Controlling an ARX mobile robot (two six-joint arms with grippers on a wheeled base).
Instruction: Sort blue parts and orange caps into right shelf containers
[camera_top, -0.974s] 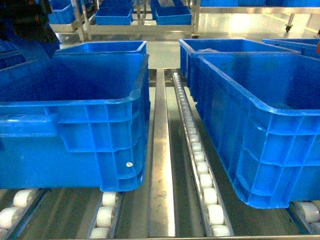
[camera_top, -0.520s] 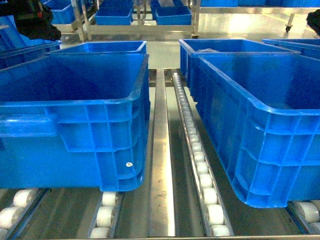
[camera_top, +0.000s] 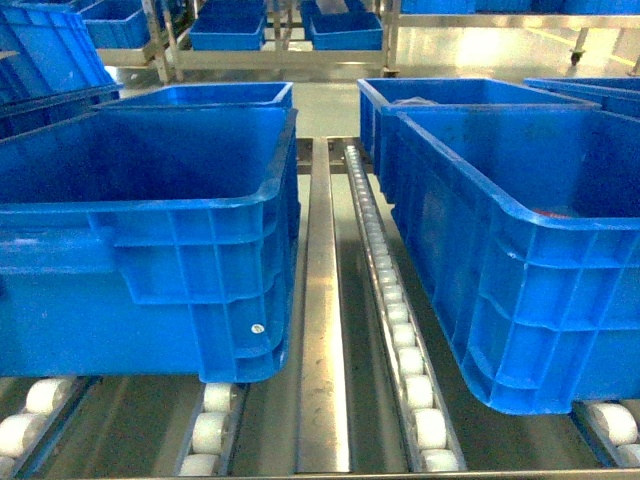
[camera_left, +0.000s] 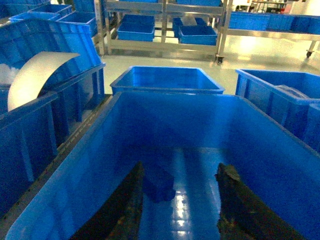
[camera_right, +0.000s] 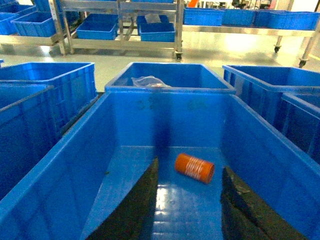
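While both grippers hang parted over blue crates, one orange cap (camera_right: 194, 168) lies inside.

Right gripper (camera_right: 189, 200): jaws spread, empty, above the right crate (camera_right: 260, 150); cap on its side on that crate's floor, just ahead. Left gripper (camera_left: 179, 200): open above a small blue part (camera_left: 158, 183) in the left crate (camera_left: 75, 170).

Left claw (camera_left: 177, 200) spread, right claw (camera_right: 189, 200) spread

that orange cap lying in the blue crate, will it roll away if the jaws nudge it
Probably. The orange cap is a small cylinder lying on its side on the crate's smooth, glossy floor, so a sideways push would likely roll it. It looks rigid and light. The walls should stop it from escaping.
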